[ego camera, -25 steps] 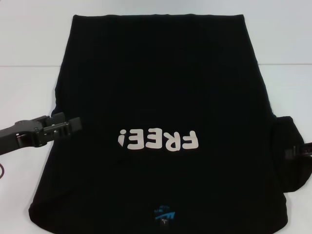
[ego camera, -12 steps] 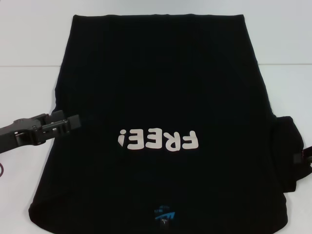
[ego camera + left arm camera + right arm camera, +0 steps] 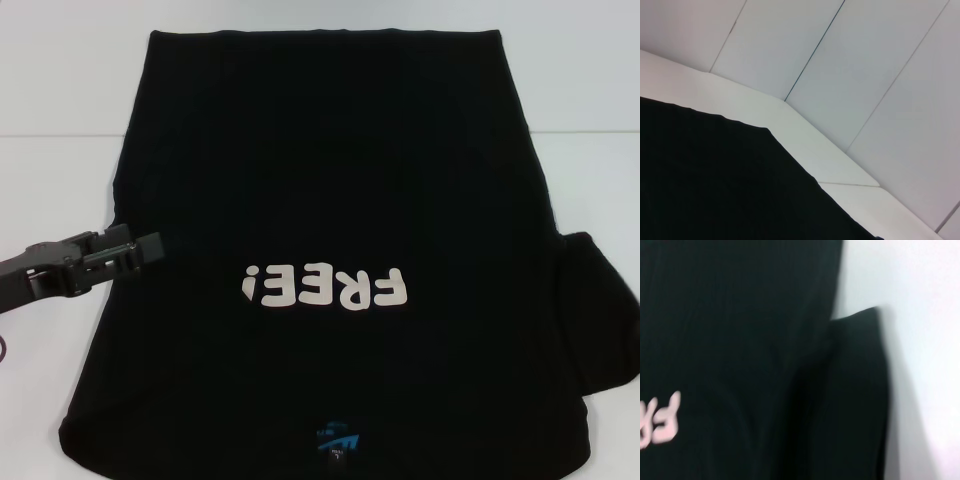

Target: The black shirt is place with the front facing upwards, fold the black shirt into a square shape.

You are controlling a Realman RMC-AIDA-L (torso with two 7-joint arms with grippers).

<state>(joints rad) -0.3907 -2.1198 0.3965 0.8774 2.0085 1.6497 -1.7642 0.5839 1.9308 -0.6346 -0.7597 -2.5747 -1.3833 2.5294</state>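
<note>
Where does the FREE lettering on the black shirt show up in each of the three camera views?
Head view: the FREE! lettering sits just below the middle of the black shirt, reading upside down.
Left wrist view: not in it; only plain black cloth and white table.
Right wrist view: its end letters show at the picture's left edge.
Shared landmark: the shirt's sleeve, also in the right wrist view.

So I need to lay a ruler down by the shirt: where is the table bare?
Bare table lies left of the black shirt, beyond the left gripper, and right of it, beyond the spread sleeve. The shirt fills the middle, front edge to back.
</note>
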